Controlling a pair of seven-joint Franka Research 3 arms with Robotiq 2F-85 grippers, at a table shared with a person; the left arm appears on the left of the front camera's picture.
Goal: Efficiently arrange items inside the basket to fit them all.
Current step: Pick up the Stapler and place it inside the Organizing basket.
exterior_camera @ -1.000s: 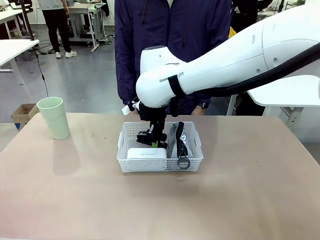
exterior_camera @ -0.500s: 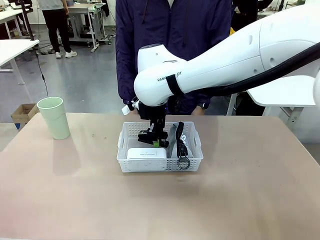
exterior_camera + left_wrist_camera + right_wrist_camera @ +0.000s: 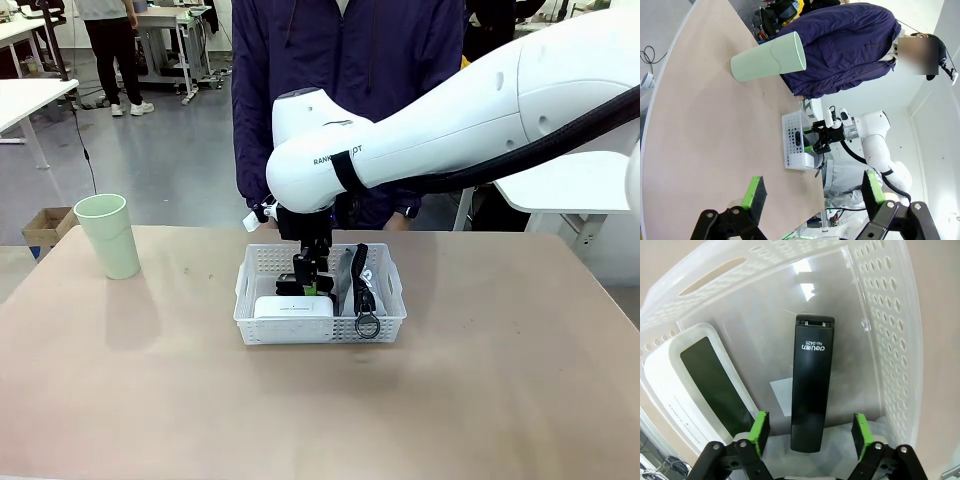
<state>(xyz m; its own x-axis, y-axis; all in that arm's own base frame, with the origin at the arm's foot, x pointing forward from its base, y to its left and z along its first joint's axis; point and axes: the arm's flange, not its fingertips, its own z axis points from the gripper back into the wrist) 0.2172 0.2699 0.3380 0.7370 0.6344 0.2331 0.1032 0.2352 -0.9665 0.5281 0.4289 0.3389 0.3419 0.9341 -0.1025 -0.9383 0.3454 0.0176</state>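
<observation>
1. Two robot tools are being shown open at a tan surface shared with a person in a dark blue jacket, who is being seen standing at the far side.
2. At centre, the right tool is being held low inside the shallow white basket, with its jaws spread and nothing being gripped between the green pads.
3. From the right wrist view, the small black stapler is being seen lying flat on the basket's floor. Its near end is being straddled by the pads, and a clear gap is being left on either side.
4. The white rounded box is being kept in the basket's near left part, just beside the stapler. The grey pouch is being kept along the right side, with its black ring hanging over the near rim.
5. The pale green cup is being left upright on the surface, well apart from the basket, toward the robot's left.
6. The left tool is being held clear of the surface with its jaws wide and nothing between them, and the cup and the basket are being framed beyond it.
</observation>
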